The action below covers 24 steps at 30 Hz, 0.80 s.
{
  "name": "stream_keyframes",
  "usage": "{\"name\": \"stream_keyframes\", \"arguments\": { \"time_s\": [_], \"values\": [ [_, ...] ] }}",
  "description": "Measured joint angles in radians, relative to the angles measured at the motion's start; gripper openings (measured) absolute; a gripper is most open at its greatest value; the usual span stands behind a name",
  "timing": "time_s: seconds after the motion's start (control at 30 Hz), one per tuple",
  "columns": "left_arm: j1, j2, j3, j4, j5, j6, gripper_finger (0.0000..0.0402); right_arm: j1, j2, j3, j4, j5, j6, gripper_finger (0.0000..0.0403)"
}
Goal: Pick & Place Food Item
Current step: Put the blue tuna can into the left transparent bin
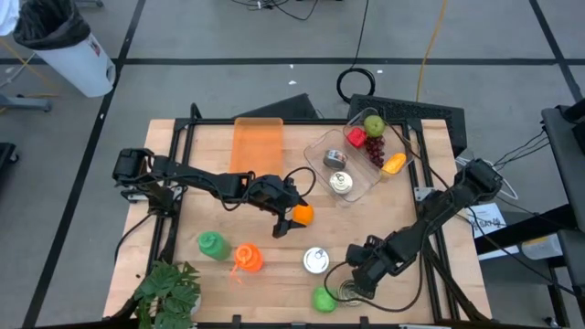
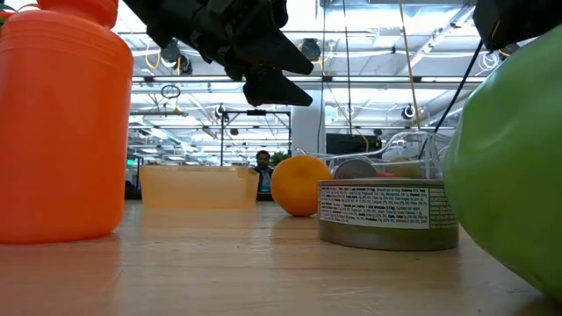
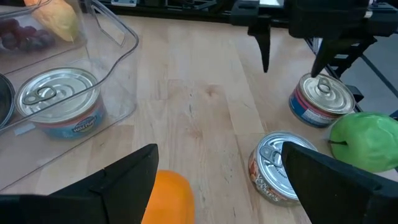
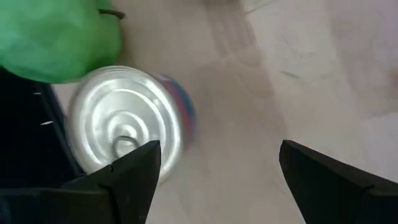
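An orange [image 1: 303, 215] [image 2: 299, 184] sits on the wooden table. My left gripper [image 1: 289, 219] [image 3: 217, 180] hangs open just above it, and the orange [image 3: 171, 196] shows below and between the fingers, by one of them. My right gripper [image 1: 355, 277] [image 4: 217, 168] is open near the table's near edge, above a tin can [image 1: 346, 291] [image 4: 127, 127] that stands beside a green apple [image 1: 324, 299] [image 4: 56, 31]. A second tin can [image 1: 315, 260] [image 3: 277, 167] stands between the two grippers.
A clear container [image 1: 358, 183] toward the far right holds cans, a green apple, grapes and other food. An orange tray [image 1: 259, 144] lies at the far edge. An orange bottle [image 1: 247, 259], a green item [image 1: 212, 244] and a plant [image 1: 169, 288] sit near left.
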Motion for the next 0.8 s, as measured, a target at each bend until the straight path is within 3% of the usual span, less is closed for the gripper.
{"name": "stream_keyframes", "arguments": {
  "time_s": [0.5, 0.8],
  "values": [
    [0.000, 0.000, 0.000, -0.001, 0.000, 0.014, 0.0351, -0.002, -0.002, -0.085, 0.068, -0.052, 0.003, 0.0308],
    [0.000, 0.000, 0.000, -0.001, -0.023, 0.014, 0.0351, -0.046, 0.002, -0.087, -0.134, 0.037, -0.017, 0.0308]
  ]
}}
